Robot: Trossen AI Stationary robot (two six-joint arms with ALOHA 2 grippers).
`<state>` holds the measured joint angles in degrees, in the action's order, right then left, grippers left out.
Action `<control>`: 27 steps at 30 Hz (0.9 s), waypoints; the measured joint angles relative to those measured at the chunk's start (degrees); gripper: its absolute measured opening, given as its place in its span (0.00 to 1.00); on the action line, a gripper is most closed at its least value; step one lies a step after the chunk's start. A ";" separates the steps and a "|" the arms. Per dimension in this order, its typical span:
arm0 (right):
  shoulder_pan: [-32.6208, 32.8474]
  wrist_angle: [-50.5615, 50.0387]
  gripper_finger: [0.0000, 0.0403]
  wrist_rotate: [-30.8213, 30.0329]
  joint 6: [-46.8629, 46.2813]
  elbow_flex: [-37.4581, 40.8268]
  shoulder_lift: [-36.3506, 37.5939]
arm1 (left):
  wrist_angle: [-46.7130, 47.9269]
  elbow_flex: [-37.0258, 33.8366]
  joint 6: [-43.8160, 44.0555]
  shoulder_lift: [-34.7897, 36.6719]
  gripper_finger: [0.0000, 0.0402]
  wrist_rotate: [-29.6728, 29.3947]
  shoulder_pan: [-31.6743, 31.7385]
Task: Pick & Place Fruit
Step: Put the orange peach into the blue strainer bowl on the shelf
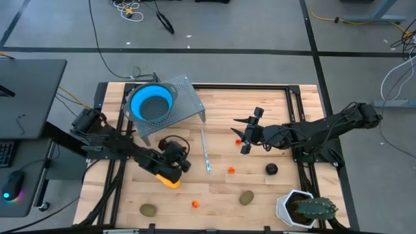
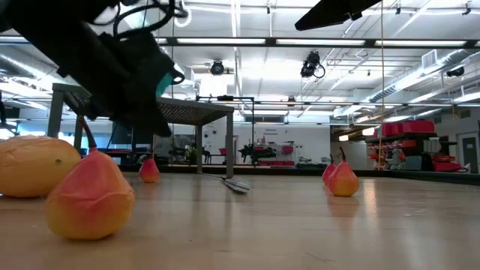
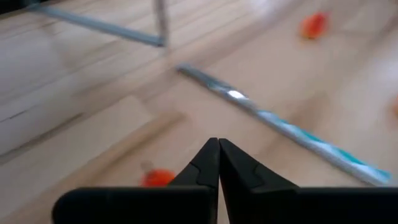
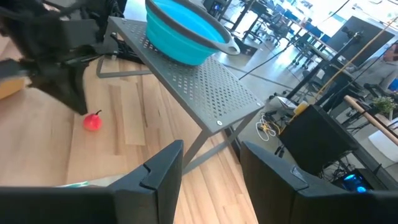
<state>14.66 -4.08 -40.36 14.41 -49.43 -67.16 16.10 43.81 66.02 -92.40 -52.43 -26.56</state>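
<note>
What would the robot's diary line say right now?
left gripper: shut, empty, by yellow fruit | right gripper: open, waiting mid-table

From above, the left arm's wrist covers most of the yellow oblong fruit (image 1: pixel 171 182); only 1 end shows. The potted spiky plant (image 1: pixel 311 209) is just above the bottom edge. At table level, the yellow fruit runs off the picture's side. The left wrist picture is blurred, and 1 orange-red ball (image 3: pixel 157 178) sits half hidden behind the fingers (image 3: pixel 205 168).

no readable txt, labels or nos. anywhere in these views.
</note>
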 joint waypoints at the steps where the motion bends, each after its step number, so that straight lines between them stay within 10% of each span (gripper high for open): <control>1: 0.00 -0.02 0.42 0.00 0.00 0.00 0.00 | 1.93 -0.04 1.95 -0.02 0.04 -0.33 0.19; 17: 0.00 0.02 0.42 0.15 0.00 0.00 0.00 | 4.83 -0.11 14.25 -8.13 0.44 -2.08 1.07; 27: 0.00 -0.02 0.42 0.53 0.00 0.00 0.02 | 3.37 -0.11 14.65 -13.12 0.41 -1.55 3.79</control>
<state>14.66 -4.10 -39.83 14.41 -49.43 -67.13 19.48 43.70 80.66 -105.52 -53.99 -22.76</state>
